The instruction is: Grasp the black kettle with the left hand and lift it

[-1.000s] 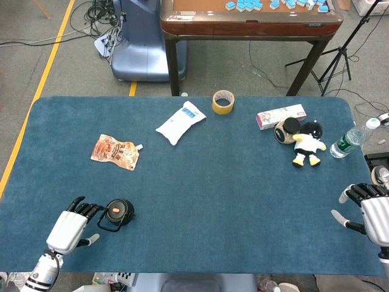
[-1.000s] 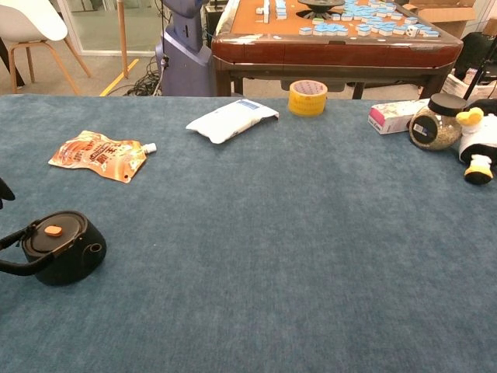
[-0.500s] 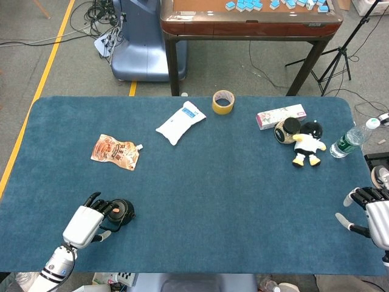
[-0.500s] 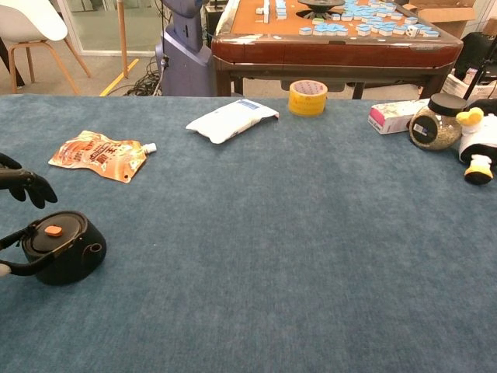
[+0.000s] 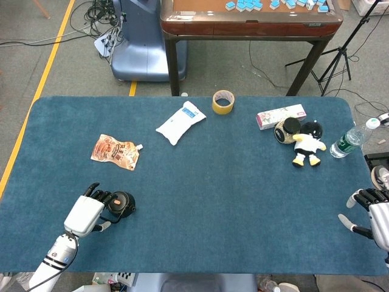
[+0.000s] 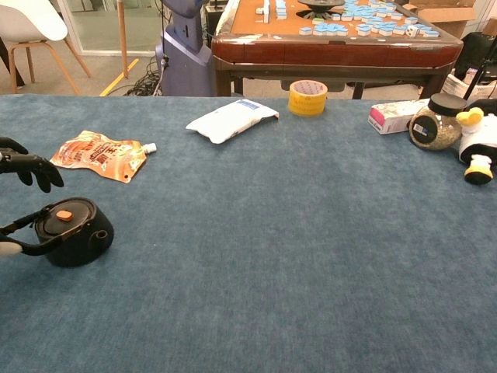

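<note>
Left hand (image 5: 87,214) has closed in on the black kettle (image 6: 72,231), nudging it; fingers (image 6: 31,169) spread above, handle not yet gripped.

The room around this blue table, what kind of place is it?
Probably a robot lab or test room: loose cables lie on the floor, a tripod stand sits nearby, and a mahjong table with blue tiles stands behind.

Black kettle (image 6: 74,232) (orange lid knob) on blue table (image 6: 311,249).
</note>
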Robot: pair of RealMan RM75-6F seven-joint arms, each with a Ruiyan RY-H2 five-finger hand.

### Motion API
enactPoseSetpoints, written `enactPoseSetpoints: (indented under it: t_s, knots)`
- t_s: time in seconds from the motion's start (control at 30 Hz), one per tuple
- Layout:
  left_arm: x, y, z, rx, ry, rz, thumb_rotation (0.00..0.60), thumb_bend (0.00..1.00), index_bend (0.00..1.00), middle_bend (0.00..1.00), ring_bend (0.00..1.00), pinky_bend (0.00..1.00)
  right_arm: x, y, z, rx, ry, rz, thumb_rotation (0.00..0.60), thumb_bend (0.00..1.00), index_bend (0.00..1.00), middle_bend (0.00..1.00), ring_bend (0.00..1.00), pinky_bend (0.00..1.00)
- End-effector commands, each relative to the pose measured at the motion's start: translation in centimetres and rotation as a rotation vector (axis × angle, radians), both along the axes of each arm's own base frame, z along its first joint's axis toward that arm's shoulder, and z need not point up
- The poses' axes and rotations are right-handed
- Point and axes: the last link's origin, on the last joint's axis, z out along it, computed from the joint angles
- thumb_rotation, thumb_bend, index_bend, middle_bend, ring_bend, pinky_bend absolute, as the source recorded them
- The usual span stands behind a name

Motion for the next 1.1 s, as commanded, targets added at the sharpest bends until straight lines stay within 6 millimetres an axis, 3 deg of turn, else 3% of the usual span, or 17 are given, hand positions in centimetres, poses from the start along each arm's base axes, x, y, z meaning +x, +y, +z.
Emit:
enactPoseSetpoints:
  t_s: [0.03,0.3,0.67,1.1]
  knots:
    - [0.1,0.7,-0.1,0.002,0.002,0.003,0.6,0.11,0.28,0.34,0.31,0.11,0.0,0.0,0.0,0.0,0.0,-0.002,0.6,0.18,0.56,0.49,0.37,0.38]
    - [1.0,2.0,-0.7,0.014,-0.007,-0.013,0.6,0.11,0.28,0.34,0.31,0.11,-0.2,0.0,0.1,-0.002,-0.001,-0.008,0.6,0.18,0.56,0.49,0.37,0.38]
    - [-0.1,-1.0,0.0,-0.017,0.056,0.071,0.6,0.11,0.31,0.34,0.32,0.11,-0.3,0.0,-0.2,0.011,-0.008,-0.006,0.6,0.18,0.57,0.49,0.37,0.38]
    - [0.2,-1.9,-0.6,-0.051,0.032,0.107,0.6,0.11,0.34,0.34,0.32,0.1,-0.8,0.5,0.0,0.007,-0.014,-0.019,0.6,0.18,0.57,0.49,0.37,0.38]
